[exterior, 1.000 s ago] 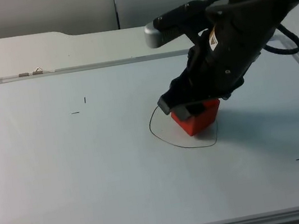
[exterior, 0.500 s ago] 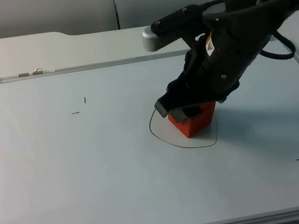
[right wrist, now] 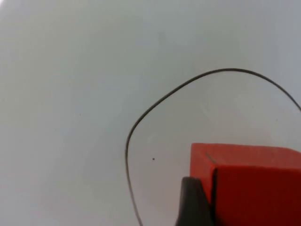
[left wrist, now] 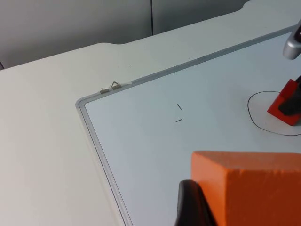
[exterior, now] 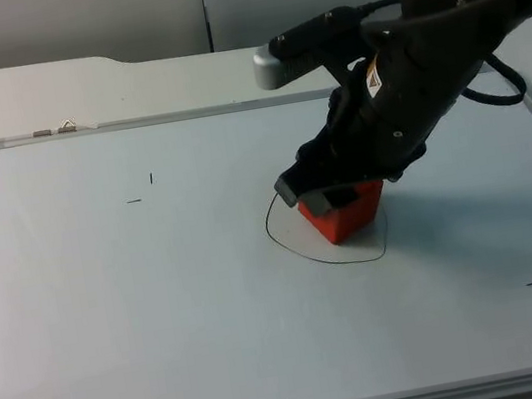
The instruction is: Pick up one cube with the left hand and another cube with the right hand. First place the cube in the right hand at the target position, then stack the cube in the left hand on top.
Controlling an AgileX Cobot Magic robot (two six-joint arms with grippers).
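Change: the right gripper [exterior: 339, 198] had barely moved the red cube [exterior: 345, 215], still inside the drawn ring [exterior: 283, 242], and kept it pinched.
Left gripper [left wrist: 190, 207]: waited, clamped on the orange cube [left wrist: 249, 188].
Meaning: probably time to let go.

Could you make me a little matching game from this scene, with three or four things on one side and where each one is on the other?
Things:
1. red foam cube
2. orange foam cube
3. hand-drawn black outline
4. small metal clip

Places:
A. on the whiteboard's far rim
B. at the right gripper, inside the outline
C. at the left gripper
D. drawn around the red cube

Pairs: 1-B, 2-C, 3-D, 4-A
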